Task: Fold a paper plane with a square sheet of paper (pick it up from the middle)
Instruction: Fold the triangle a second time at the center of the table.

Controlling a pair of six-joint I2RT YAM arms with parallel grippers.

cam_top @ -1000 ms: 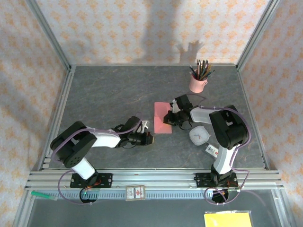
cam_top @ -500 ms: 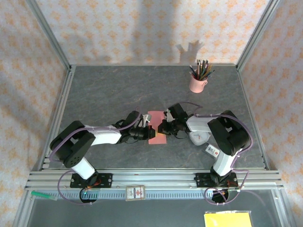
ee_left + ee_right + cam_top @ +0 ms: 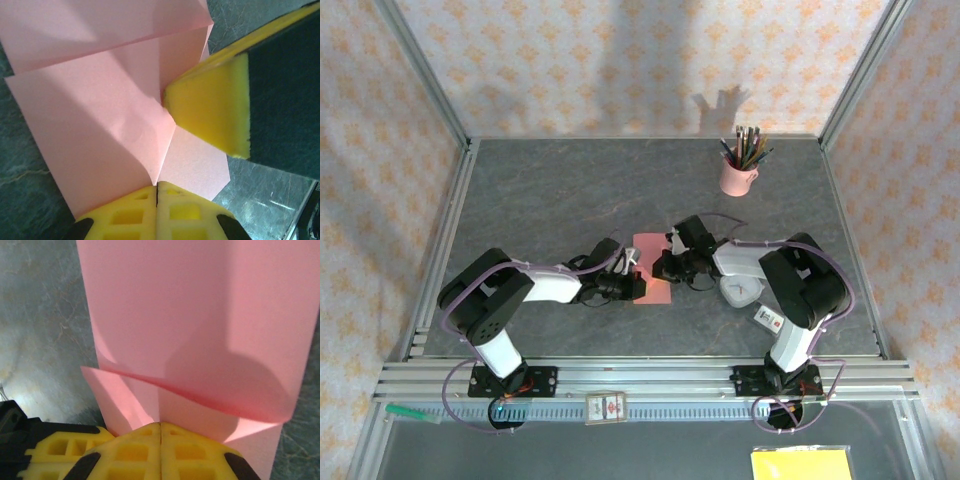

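I see my left gripper (image 3: 636, 286) clamped tight on the left edge of the pink sheet of paper (image 3: 650, 252). My right gripper (image 3: 666, 268) is pinched shut on its right side. The creased sheet is at mid-table (image 3: 550, 200), between them.

Centre is jammed; far and left of the table (image 3: 540, 200) are open.
Left gripper (image 3: 638, 287) and right gripper (image 3: 662, 268) meet nose to nose on the pink sheet (image 3: 653, 262). White rounded object (image 3: 741, 291) and small card (image 3: 766, 319) crowd the right arm (image 3: 800, 285), probably touching it. Pencil cup (image 3: 739, 178) stands far right.
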